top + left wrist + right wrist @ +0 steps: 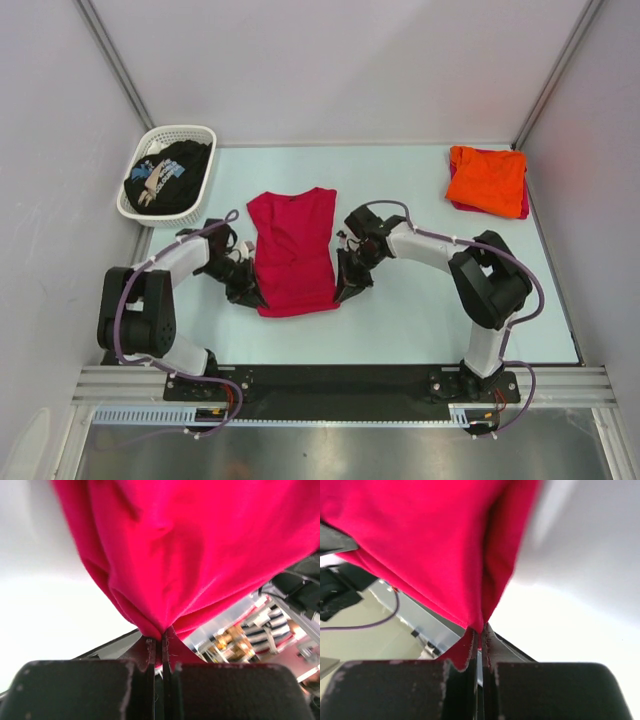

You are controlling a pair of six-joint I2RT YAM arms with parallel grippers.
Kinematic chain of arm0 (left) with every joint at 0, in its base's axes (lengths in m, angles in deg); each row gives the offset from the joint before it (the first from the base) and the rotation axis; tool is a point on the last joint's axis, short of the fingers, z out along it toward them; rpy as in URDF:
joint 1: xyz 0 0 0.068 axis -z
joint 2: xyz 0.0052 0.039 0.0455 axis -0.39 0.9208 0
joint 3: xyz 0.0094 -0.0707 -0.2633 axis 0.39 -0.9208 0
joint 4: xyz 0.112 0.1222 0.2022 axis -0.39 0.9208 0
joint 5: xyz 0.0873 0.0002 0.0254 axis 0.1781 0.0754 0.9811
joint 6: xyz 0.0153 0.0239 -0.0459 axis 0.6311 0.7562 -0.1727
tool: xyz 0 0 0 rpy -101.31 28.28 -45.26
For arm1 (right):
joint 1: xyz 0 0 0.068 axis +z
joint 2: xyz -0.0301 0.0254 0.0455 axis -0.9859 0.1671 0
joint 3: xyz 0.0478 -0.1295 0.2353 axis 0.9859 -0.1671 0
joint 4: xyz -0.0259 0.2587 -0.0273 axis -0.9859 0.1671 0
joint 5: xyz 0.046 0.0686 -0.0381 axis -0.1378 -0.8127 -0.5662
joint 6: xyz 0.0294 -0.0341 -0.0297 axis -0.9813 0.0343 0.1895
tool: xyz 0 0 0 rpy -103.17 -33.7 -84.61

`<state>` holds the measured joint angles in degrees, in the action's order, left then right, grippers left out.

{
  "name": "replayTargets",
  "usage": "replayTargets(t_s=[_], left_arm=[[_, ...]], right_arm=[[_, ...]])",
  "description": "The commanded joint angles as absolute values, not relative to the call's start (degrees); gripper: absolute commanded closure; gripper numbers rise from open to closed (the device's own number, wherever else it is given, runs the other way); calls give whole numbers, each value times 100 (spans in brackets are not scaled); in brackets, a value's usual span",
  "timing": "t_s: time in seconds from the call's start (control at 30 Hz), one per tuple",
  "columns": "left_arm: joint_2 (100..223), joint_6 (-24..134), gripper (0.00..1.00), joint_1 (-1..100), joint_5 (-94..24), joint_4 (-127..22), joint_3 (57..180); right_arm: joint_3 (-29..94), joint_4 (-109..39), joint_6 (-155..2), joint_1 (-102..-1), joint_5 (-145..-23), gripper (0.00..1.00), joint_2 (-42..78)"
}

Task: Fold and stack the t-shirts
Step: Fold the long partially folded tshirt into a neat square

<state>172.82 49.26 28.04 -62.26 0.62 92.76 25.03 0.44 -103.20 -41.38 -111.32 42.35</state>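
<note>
The crimson-red t-shirt [293, 250] lies narrow and lengthwise in the middle of the table, sleeves folded in. My left gripper [254, 296] is shut on its near left corner, and the cloth [190, 555] hangs from the closed fingers [150, 650]. My right gripper [343, 293] is shut on its near right corner, and the cloth [430, 545] rises from the closed fingers [487, 645]. The orange t-shirt [487, 178] lies folded at the far right on top of another red piece [523, 200]. The black t-shirt with pale print [167, 175] sits crumpled in the basket.
The white lattice basket [200, 133] stands at the far left corner. Grey walls close in the table on three sides. The arm bases and a black rail [330, 380] line the near edge.
</note>
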Motion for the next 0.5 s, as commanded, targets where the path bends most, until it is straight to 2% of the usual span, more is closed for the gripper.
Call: replayTargets(t_s=[0.0,0.2,0.47], left_arm=[[17149,4989,100,2761,-5804,575,10259],[17570,4840,100,2753,-5795,593,11315],[18335,4760,100,2761,-5804,312,12142]], right_arm=[[3310,505,-10153,-4258,-10572,100,3951],[4057,418,-10021,-4469,-10334,100,4215],[4734,268,-9784,-4759,-10061,100,4654]])
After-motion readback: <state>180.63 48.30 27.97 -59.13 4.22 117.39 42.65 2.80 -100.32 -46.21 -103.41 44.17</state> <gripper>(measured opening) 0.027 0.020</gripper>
